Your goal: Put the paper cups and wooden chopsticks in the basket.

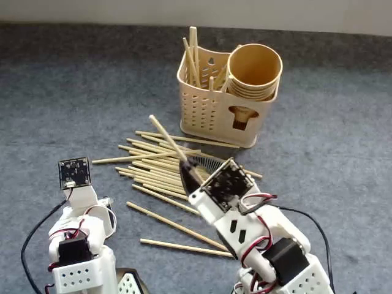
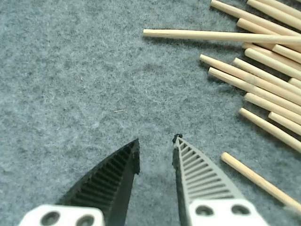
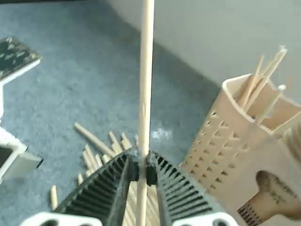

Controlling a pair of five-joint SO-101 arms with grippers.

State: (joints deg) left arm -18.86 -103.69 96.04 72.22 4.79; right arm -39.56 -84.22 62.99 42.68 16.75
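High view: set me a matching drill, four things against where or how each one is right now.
1 cups
2 right hand
3 left hand
4 loose chopsticks

a open over bare carpet
b stacked in the basket
c shut on a single chopstick
d lying on the carpet near the basket

Pairs: 1-b, 2-c, 3-a, 4-d

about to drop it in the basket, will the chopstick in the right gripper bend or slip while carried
Probably stiff: the chopstick runs straight although the right gripper pinches it at just one spot. It looks thin, so it is likely light. With a long length sticking out past the grip, it may pivot or slide if swung fast.
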